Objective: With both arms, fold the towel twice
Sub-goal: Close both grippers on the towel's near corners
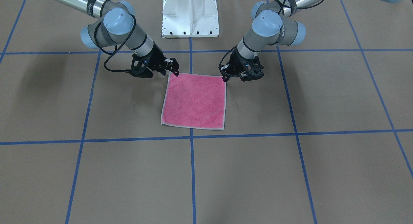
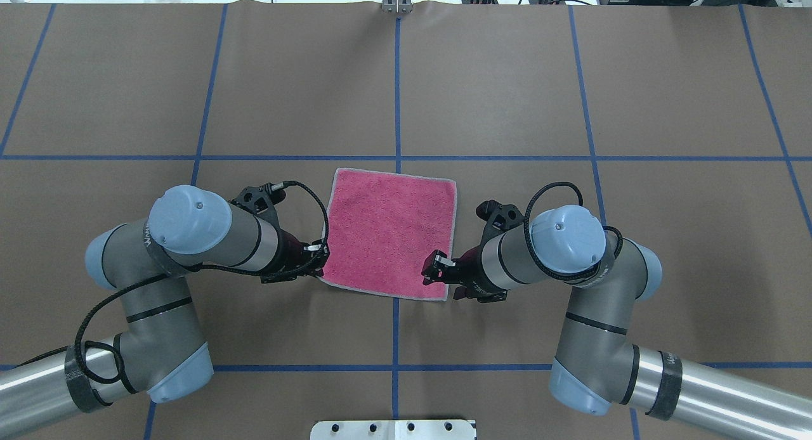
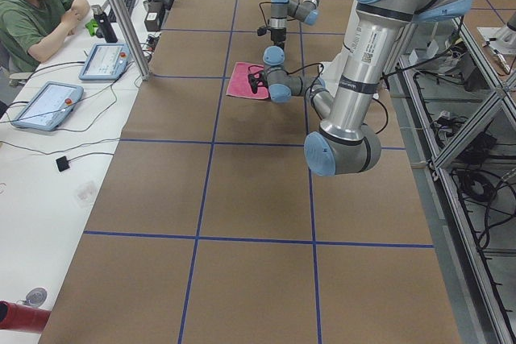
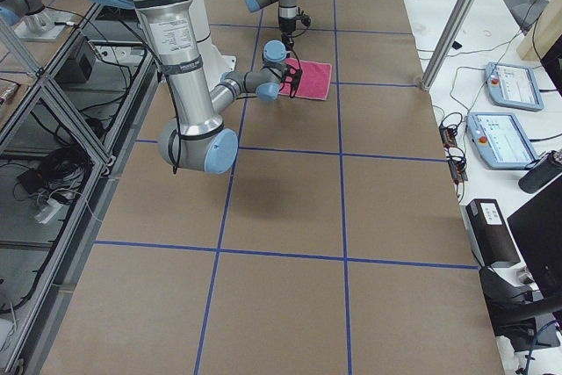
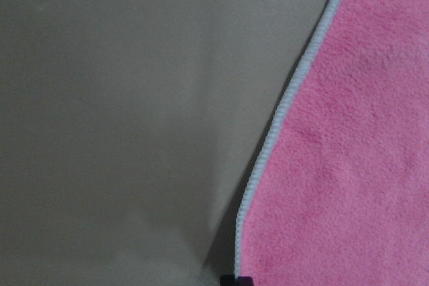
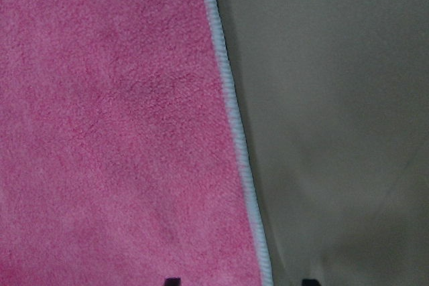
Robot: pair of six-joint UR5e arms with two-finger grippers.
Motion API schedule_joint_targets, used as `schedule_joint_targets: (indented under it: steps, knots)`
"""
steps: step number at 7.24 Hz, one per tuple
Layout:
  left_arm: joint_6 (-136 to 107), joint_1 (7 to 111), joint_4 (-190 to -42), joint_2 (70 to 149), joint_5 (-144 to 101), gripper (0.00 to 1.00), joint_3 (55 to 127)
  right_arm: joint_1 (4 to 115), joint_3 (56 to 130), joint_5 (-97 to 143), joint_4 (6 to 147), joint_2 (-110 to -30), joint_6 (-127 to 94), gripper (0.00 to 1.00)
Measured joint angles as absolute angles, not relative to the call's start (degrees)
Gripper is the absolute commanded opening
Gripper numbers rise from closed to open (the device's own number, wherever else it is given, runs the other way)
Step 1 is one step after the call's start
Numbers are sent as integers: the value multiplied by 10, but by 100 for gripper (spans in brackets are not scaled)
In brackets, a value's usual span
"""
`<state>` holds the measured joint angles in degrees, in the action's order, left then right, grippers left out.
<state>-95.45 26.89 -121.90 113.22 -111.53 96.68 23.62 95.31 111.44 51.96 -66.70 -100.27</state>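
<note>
The left hand sat at one robot-side corner of the towel, its fingers pinched together on the grey border there. At the other robot-side corner, the right hand stood with its fingers apart. One fingertip was over the pink pile and the other was past the border, over bare tabletop. Beyond both hands the towel lay flat and unfolded, pink face up, its far edge just short of a blue tape line.
</note>
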Motion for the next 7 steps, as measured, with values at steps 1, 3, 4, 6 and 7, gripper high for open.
schedule_joint_targets:
  steps: [1,3,4,6,7]
  knots:
    - [-955,269,-1219,1132,-1115,0,967,235,951,1114,520,-666,-1003,69]
    - [-955,269,-1219,1133,-1115,0,967,233,949,1114,520,-666,-1004,66]
    - [-955,269,-1219,1133,-1115,0,967,233,949,1114,520,-666,-1004,59]
    - [-955,269,-1219,1133,-1115,0,967,232,948,1114,520,-666,-1005,59]
    - [-955,269,-1219,1133,-1115,0,967,232,948,1114,520,-665,-1006,59]
